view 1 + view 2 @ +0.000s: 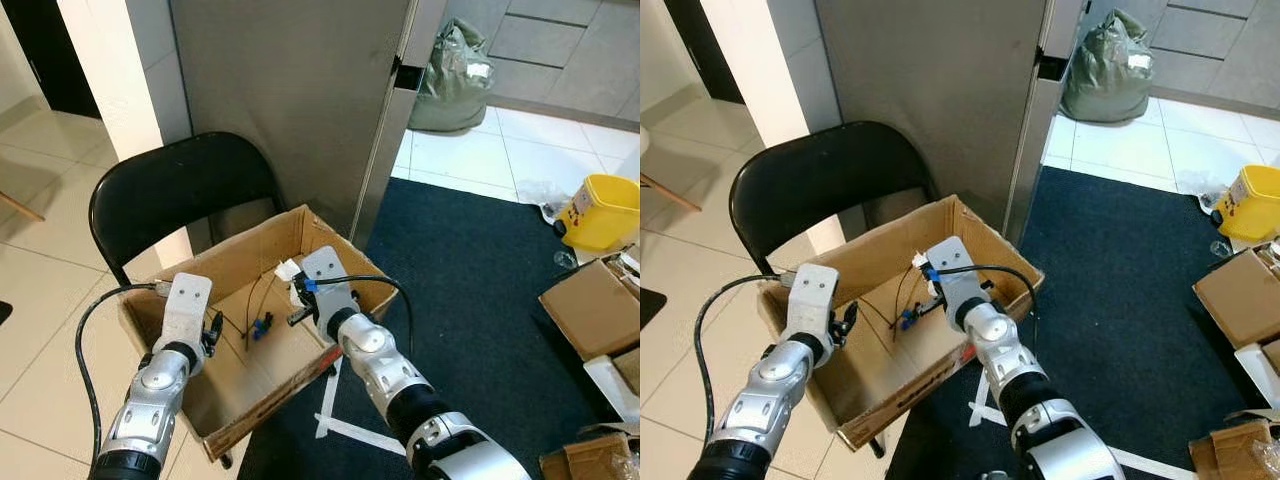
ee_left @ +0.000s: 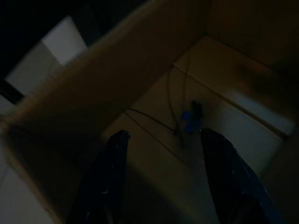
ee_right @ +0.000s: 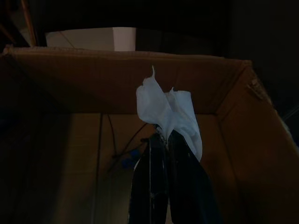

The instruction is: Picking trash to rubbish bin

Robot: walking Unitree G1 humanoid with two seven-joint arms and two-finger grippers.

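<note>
Head views: an open cardboard box [image 1: 262, 395] sits on a black chair [image 1: 170, 190]. The right gripper [image 1: 296, 293] reaches over the box, a crumpled white tissue [image 1: 288, 269] at its fingertips, above the box's inside. The left gripper [image 1: 211, 333] hangs just inside the box's near-left wall; from here I cannot tell how far its fingers are spread. A thin black wire with a blue end [image 1: 262, 324] lies on the box floor between the two grippers. Off to the right, on dark carpet [image 1: 480, 270], stand a yellow bucket [image 1: 601, 211] and more cartons [image 1: 595, 308]; a green bag [image 1: 452, 78] leans farther back.

Left wrist view: the two black fingers [image 2: 107, 172] stand wide apart with nothing between them. Beyond their tips the wire [image 2: 187, 114] lies on the box floor.

Right wrist view: the fingers [image 3: 156, 172] are pressed together, pinching the tissue [image 3: 168, 114], which sticks out past the tips. Below and beyond it is the box's interior [image 3: 233, 154].
</note>
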